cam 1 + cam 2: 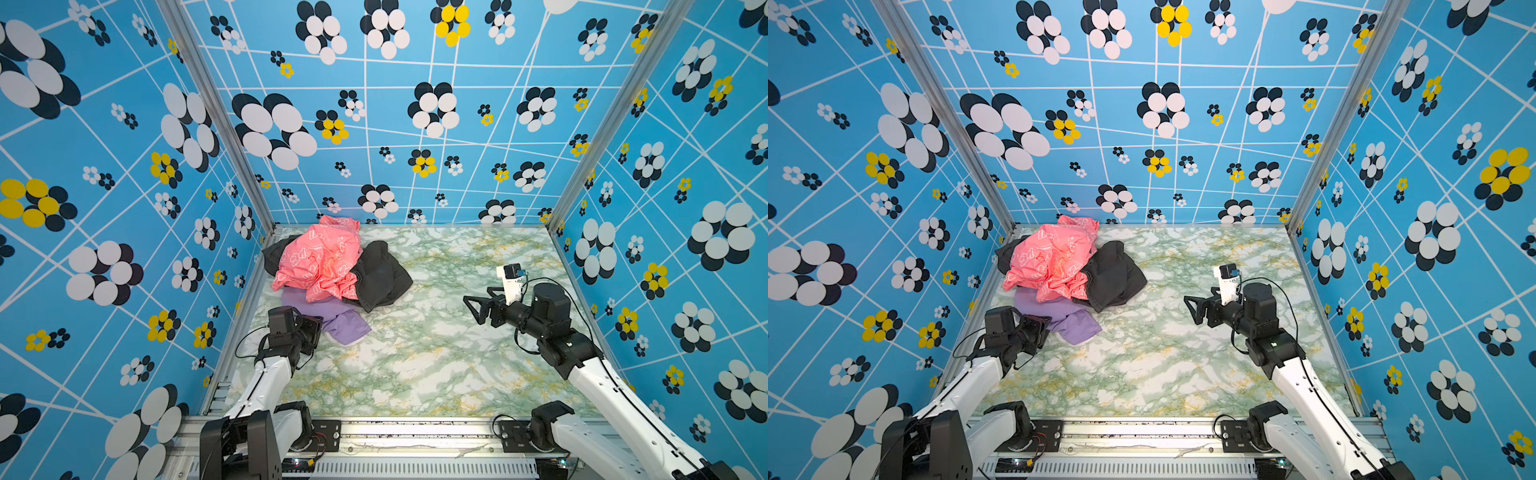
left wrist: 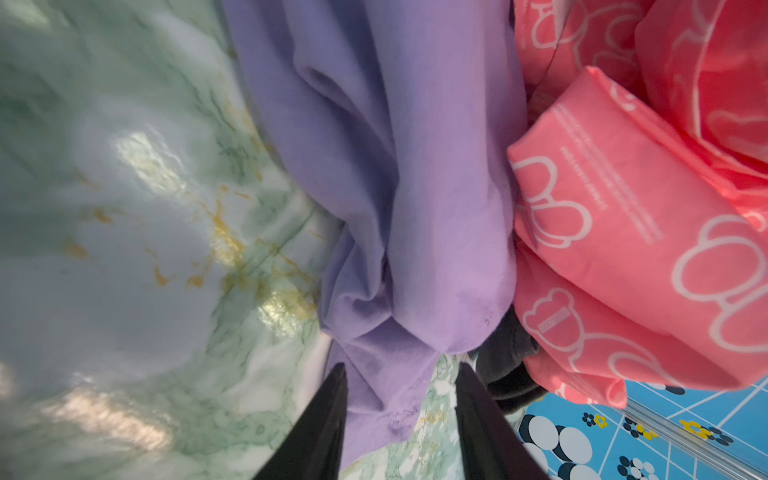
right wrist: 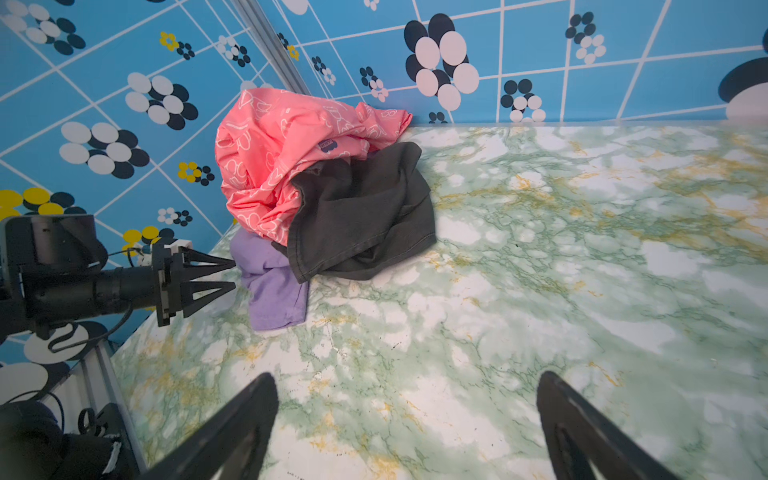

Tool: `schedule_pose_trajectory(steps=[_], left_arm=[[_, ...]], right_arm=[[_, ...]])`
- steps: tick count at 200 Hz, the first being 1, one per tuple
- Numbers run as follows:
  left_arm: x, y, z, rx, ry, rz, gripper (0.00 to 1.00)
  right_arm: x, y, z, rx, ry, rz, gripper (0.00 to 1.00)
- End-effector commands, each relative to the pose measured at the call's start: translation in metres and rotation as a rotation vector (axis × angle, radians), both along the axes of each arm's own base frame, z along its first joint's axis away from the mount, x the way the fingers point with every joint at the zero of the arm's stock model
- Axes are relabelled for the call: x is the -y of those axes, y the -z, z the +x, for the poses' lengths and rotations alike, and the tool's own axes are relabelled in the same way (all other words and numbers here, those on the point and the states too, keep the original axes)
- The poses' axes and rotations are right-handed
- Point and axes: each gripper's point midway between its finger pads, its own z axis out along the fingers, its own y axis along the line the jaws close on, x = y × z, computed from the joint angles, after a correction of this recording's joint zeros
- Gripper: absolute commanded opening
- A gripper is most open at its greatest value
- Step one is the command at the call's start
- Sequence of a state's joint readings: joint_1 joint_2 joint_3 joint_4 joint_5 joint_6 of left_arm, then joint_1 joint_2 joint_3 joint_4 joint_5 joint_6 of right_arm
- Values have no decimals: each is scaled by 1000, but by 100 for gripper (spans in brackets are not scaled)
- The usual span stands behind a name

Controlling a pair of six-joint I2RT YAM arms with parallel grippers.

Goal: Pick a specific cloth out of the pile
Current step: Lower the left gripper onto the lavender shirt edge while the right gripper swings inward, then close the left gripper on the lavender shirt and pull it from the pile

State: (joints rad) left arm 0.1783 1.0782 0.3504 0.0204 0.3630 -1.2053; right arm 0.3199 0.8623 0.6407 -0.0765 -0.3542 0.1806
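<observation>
At the table's (image 1: 415,365) far left corner, the pile (image 1: 332,266) is sitting against the walls. The cloth (image 1: 328,318) is lying at its near edge, its far part tucked under the pink cloth (image 2: 623,232) and the black cloth (image 3: 365,216).

The left gripper (image 2: 401,365) is straddling a fold of the cloth with its jaws partly apart. Bare table is showing beside the fold, so nothing is clamped yet. The right gripper (image 1: 473,309) is hovering with its jaws wide and empty, well apart from the pile.

Judging the risks:
- The fold is looking thin, so it may be slipping free under a pull.
- The two cloths on top are weighing on the cloth, so a quick lift is likely dragging them along.
- The black cloth is bulging just beside one finger (image 2: 478,415) and could be getting pinched too.

Only the left wrist view is showing that fold and that black bulge. Both top views are hiding the fingertips behind the wrist. The right wrist view is giving the left gripper's side profile, with its tips apart at the cloth's edge, low over the table.
</observation>
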Motion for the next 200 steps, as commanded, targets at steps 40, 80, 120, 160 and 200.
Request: schedule_pose_trajectory(steps=[40, 80, 120, 160, 200], left_arm=[[2, -1, 28, 23, 21, -58, 33], [-1, 3, 34, 14, 36, -26, 22], [-4, -5, 41, 44, 36, -16, 2], [-9, -33, 45, 113, 32, 28, 0], [-11, -71, 47, 172, 56, 88, 0]], right_arm=[[-19, 3, -10, 26, -96, -59, 99], [-21, 5, -10, 22, -98, -56, 99], [-20, 6, -10, 20, -90, -54, 99], [-19, 6, -9, 25, -82, -52, 99], [-18, 5, -6, 30, -64, -46, 99]])
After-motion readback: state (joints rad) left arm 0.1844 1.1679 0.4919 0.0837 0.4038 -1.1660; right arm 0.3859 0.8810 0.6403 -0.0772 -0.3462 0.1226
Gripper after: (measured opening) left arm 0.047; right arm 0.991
